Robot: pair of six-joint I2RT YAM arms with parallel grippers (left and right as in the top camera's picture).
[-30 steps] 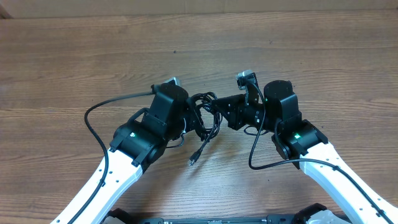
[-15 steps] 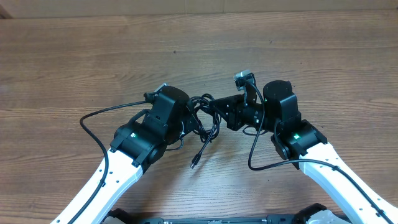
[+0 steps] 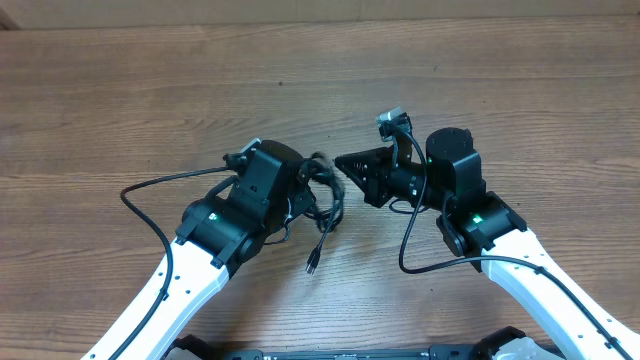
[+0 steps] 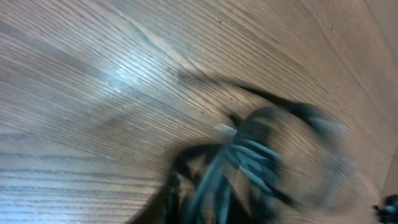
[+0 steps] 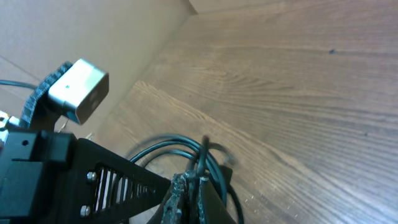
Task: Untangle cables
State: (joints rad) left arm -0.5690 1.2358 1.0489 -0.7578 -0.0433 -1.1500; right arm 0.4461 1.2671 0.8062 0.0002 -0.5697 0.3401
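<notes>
Two arms meet over a cable tangle in the middle of the tabletop (image 3: 500, 90).

The cables (image 3: 325, 195) lie bunched between the two grippers, roughly midway between the left and right edges. One loose strand trails toward the near edge and ends in a plug end (image 3: 312, 266). The right gripper (image 3: 345, 163) has its fingers pressed together, holding nothing, just clear of the bundle's right side. The left gripper (image 3: 305, 180) sits against the bundle's left side, its wrist view blurred and its fingers nearly closed.
</notes>
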